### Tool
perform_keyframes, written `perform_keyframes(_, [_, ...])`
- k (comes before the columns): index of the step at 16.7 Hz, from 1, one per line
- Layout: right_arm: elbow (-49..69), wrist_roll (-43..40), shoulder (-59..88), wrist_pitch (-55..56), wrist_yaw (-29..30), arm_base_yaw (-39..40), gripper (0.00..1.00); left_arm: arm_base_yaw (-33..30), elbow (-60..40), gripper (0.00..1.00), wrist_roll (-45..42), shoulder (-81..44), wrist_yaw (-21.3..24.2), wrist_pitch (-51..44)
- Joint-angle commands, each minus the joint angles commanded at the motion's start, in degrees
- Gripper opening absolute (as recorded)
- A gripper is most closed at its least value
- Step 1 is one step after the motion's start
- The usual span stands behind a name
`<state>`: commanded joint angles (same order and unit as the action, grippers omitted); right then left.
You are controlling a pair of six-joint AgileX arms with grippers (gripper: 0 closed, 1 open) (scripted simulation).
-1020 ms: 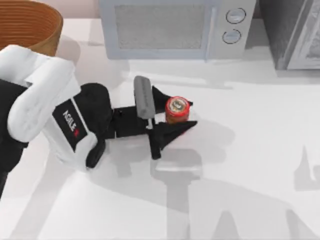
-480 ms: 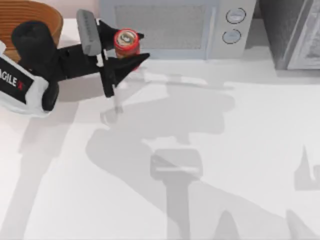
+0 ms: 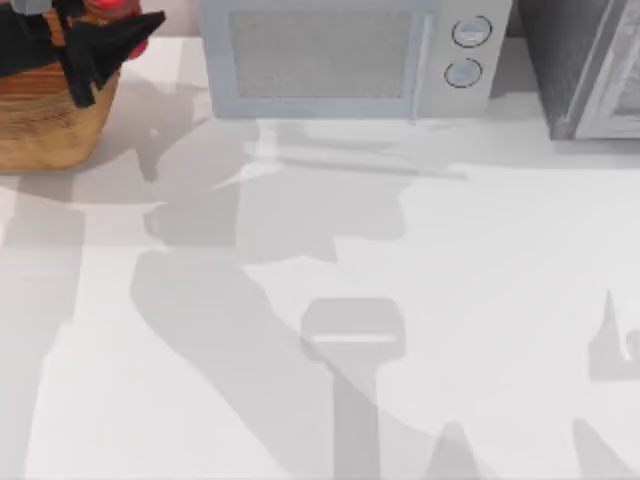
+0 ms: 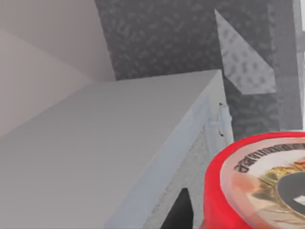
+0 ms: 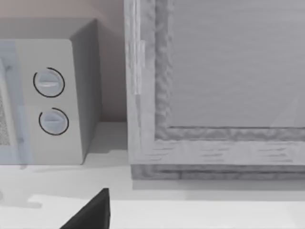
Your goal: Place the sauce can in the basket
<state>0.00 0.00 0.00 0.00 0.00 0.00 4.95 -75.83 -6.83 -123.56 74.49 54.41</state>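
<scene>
1. Your left gripper (image 3: pixel 105 25) is up in the far left corner of the top view, right over the basket (image 3: pixel 40 120). Its black fingers (image 3: pixel 120 35) stick out past the basket's right rim.
2. It's clamped on the can (image 3: pixel 112 5). You just get a sliver of red between the fingers at the very top edge of that view.
3. Left wrist cam has the can (image 4: pixel 259 183) close up: red rim, printed lid with a grey centre. Behind it sits the microwave (image 4: pixel 119 157), seen from above its top.
4. The basket sits at the table's (image 3: pixel 450 300) back left, beside the microwave (image 3: pixel 350 60), not touching it.
5. Right wrist cam looks at the microwave's two dials (image 5: pixel 49 82) and a grey framed panel (image 5: pixel 214 95) next to it. There's a black wedge at the bottom edge; can't tell how that gripper's fingers stand.
</scene>
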Motion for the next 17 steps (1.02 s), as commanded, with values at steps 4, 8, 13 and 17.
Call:
perform_keyframes(4, [0.0,0.0,0.0,0.0,0.0,0.0,1.00,13.2,-4.4,0.00,1.6,2.8,1.3,-13.1])
perform_keyframes(8, [0.0,0.0,0.0,0.0,0.0,0.0,1.00,21.0,-8.4,0.00,4.5,3.7,0.1,-20.6])
perform_keyframes(13, [0.0,0.0,0.0,0.0,0.0,0.0,1.00,21.4,-8.5,0.00,4.6,3.5,-0.1,-21.0])
perform_keyframes(17, [0.0,0.0,0.0,0.0,0.0,0.0,1.00,18.7,-10.2,0.00,4.9,1.2,-2.6,-19.8])
